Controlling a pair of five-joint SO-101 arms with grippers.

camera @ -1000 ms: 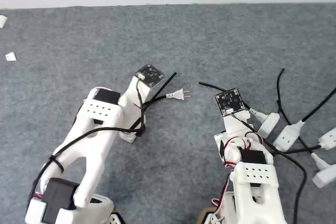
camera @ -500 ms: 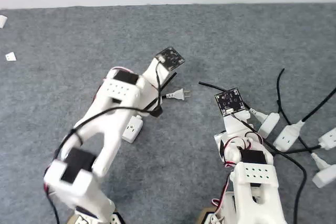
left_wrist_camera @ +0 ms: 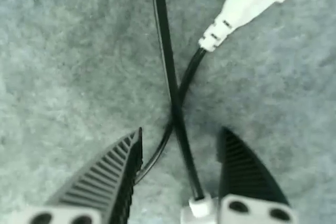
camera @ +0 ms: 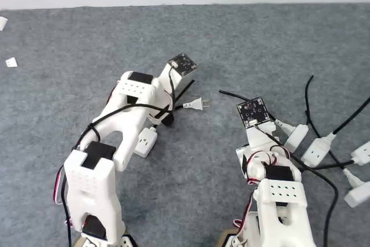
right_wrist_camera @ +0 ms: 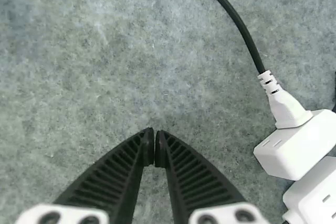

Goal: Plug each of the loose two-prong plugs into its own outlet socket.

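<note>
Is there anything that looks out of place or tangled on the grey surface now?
Yes. The loose plug lies unplugged on the grey surface, and its cord crosses a second black cord right under the open left claw. A grasp there might catch both.

Bright, even, diffuse light, soft faint shadows on the grey carpet (camera: 260, 44) beside the left arm (camera: 132, 89)
</note>
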